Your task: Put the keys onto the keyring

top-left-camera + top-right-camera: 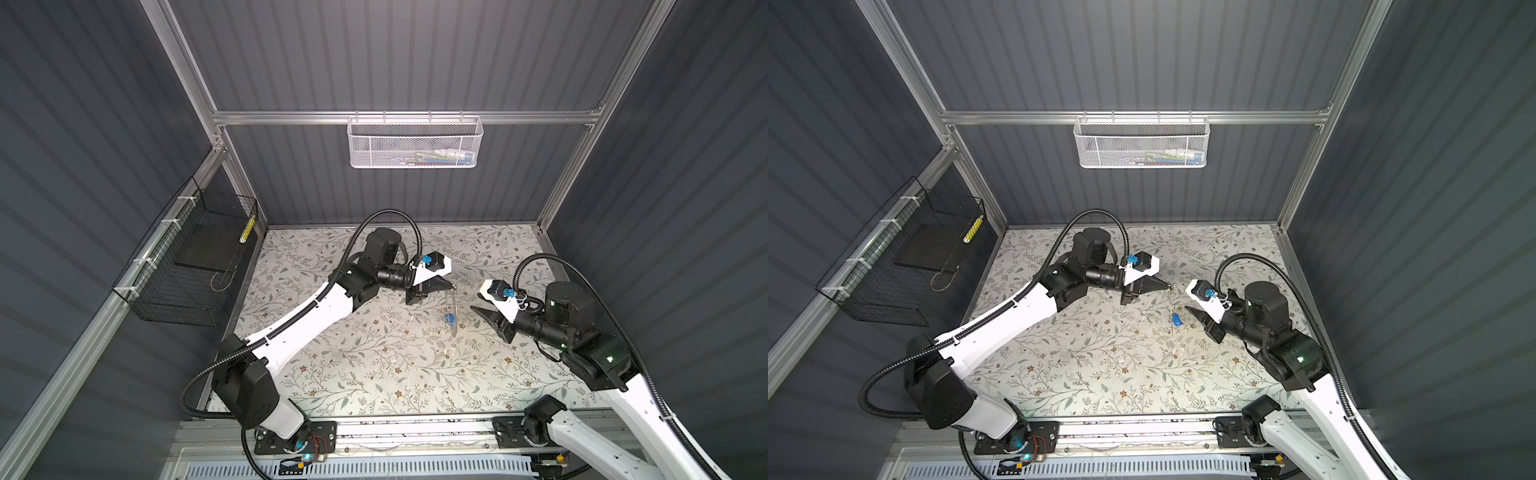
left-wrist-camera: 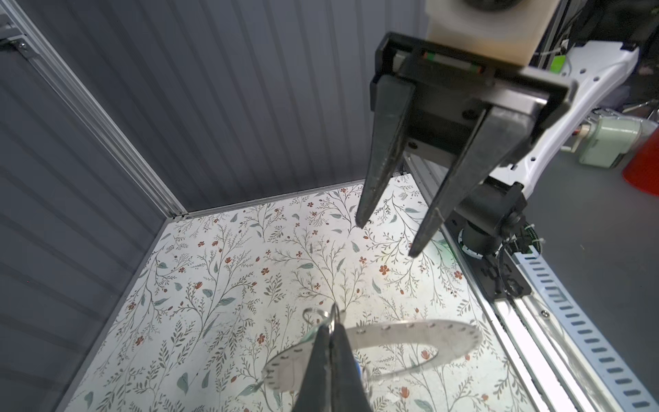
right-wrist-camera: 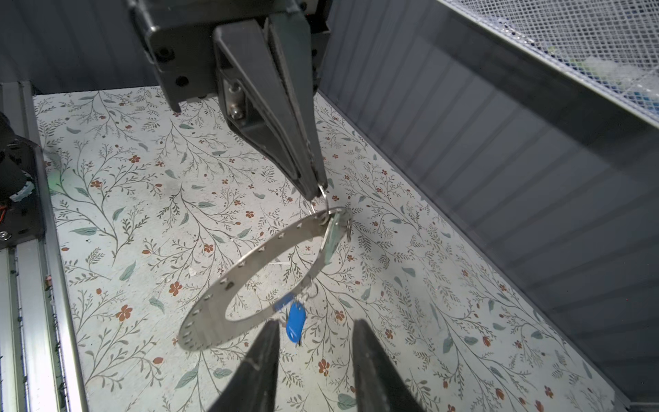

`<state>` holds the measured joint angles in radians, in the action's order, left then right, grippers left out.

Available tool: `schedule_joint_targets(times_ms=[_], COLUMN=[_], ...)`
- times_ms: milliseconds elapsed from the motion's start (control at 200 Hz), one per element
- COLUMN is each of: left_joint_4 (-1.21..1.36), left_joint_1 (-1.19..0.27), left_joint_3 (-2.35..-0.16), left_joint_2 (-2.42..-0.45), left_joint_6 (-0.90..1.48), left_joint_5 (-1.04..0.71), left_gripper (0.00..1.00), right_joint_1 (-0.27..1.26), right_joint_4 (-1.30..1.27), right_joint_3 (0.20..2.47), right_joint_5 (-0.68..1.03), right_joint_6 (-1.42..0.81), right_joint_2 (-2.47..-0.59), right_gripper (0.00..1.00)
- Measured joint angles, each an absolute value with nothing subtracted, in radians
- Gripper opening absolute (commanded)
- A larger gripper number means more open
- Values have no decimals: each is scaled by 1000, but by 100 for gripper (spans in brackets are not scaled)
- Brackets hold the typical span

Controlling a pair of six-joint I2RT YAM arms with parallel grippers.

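Two keys on the keyring point(image 3: 205, 323): blue-headed key point(image 3: 296, 321) dangling from its lower rim by a small ring, whitish-headed key point(image 3: 332, 237) dangling near its top edge. Keyring suspended, tilted, above the floral worktop point(image 1: 374, 374).

At the keyring's top edge, left tool point(image 3: 318, 191) with jaws pressed together on a small wire ring point(image 3: 323, 199) linked to that edge. Just beside the keyring's lower rim, right tool point(image 3: 313, 326) with jaws partly spread, gripping nothing and touching nothing.

Well beyond the keyring, on the rear wall, white mesh basket point(image 1: 374, 149) with several coloured items inside, too blurred to name.

Well apart from the keyring on the left tool's side, black wire basket point(image 1: 174, 309) on the side wall, containing a dark flat slab point(image 1: 208, 245), a yellow patterned stick point(image 1: 248, 230) and a thin loop of cord point(image 1: 222, 280).
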<state>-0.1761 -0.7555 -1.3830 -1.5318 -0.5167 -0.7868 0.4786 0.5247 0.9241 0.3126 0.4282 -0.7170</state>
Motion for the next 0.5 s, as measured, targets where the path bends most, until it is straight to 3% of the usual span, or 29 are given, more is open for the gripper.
schedule_joint_targets(times_ms=[500], left_joint_4=[85], left_joint_1=[-759], left_joint_3=[-1326], left_joint_2=[-1509], left_joint_6=[-305], left_joint_5=[-794], left_gripper=[0], right_joint_1=[492], right_joint_4=[302], right_joint_3=[905], right_joint_5=[343], right_joint_6=[361], right_joint_2=[-810], right_gripper=[33])
